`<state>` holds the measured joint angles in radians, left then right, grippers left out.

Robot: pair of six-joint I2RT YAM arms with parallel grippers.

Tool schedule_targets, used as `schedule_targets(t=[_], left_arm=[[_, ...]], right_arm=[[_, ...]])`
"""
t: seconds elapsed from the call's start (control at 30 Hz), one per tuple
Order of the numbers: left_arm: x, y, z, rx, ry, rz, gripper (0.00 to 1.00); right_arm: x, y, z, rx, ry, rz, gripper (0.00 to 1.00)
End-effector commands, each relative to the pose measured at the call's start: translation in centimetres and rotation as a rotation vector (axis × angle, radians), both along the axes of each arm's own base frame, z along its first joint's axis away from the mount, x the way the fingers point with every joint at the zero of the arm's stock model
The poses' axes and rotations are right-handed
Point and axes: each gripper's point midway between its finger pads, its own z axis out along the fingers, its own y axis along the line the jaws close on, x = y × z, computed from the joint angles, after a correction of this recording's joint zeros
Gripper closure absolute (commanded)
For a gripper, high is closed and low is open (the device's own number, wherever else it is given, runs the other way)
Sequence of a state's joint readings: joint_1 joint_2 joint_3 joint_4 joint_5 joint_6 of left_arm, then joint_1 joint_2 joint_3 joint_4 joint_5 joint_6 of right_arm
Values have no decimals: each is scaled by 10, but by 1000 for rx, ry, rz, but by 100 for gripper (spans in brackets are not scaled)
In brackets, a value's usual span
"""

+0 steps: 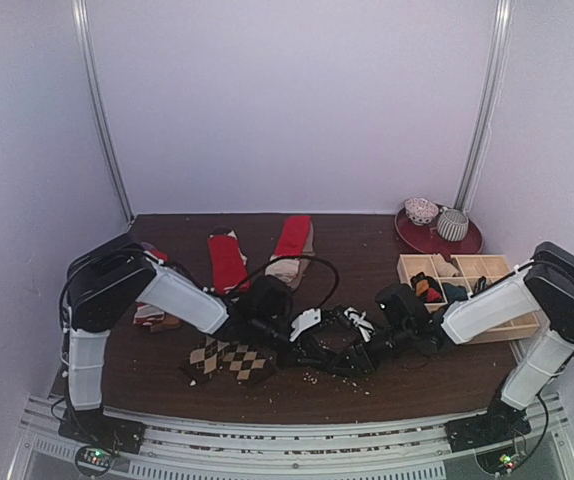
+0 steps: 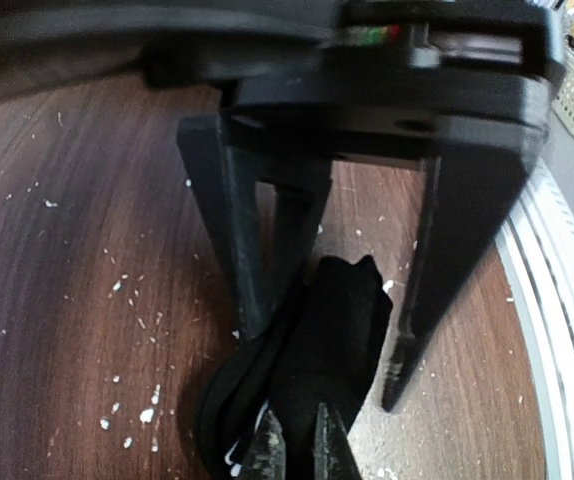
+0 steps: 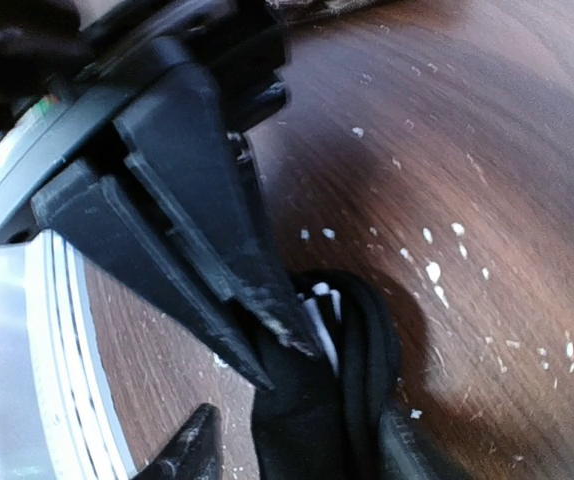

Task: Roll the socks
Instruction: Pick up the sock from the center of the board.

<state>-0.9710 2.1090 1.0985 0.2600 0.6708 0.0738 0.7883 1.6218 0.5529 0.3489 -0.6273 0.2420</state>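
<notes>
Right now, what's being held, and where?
The left gripper pinches the black sock at its bunched end; whether the right gripper also grips cannot be told.

White-shelled arms [image 1: 182, 297] with black joints [image 1: 107, 285] (looping black cables [image 1: 307, 262]), tapered black fingers [image 2: 232, 220].

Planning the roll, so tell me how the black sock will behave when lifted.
Probably floppy: the black sock bunches in folds between the jaws. Likely light, since it looks like thin fabric. It shouldn't roll away by itself; its lower folds sag to the table.
</notes>
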Motion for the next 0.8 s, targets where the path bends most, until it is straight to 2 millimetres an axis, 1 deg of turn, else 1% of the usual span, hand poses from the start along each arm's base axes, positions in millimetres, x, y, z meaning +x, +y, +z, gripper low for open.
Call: schedule_targets(t=[0.0,0.1,0.2,0.23,0.3,0.33,0.37,0.4,0.43,0.47,0.5,0.53,0.63,0.7,0.73,0.77], left_arm=[[-24,75,-109,425,138,78,100],[-24,76,-110,429,133,78,100],[-21,75,-110,429,120,82,100],[-20,73,-108,424,112,82,100],[-13,69,-103,412,90,91,93],[-9,66,-98,400,75,98,84],[-4,63,-91,385,58,106,72],[1,60,-84,370,38,116,62],[6,57,-75,351,16,125,53],[12,55,-67,336,-10,136,35],[19,53,-56,321,-37,155,7],[26,53,-45,305,-58,172,2],[43,58,-11,263,-109,224,2],[54,64,11,231,-135,264,2],[59,67,23,215,-149,285,2],[64,70,32,206,-160,301,2]], right_arm=[[-15,-11,-26,-95,74,4,60],[-12,-13,-28,-113,73,-17,73],[-7,-15,-32,-143,69,-36,85],[-6,-17,-33,-155,68,-45,87],[-3,-19,-34,-172,65,-67,93],[-2,-20,-35,-180,65,-79,96],[-1,-21,-35,-186,66,-86,100],[1,-21,-34,-189,66,-96,100],[3,-21,-32,-191,63,-110,100],[6,-21,-29,-190,55,-125,100],[8,-21,-25,-186,52,-135,100],[12,-23,-22,-194,42,-156,100],[26,-33,-3,-211,8,-217,100],[38,-43,15,-216,-19,-273,100],[46,-49,30,-202,-46,-309,100],[53,-58,42,-201,-64,-350,100]])
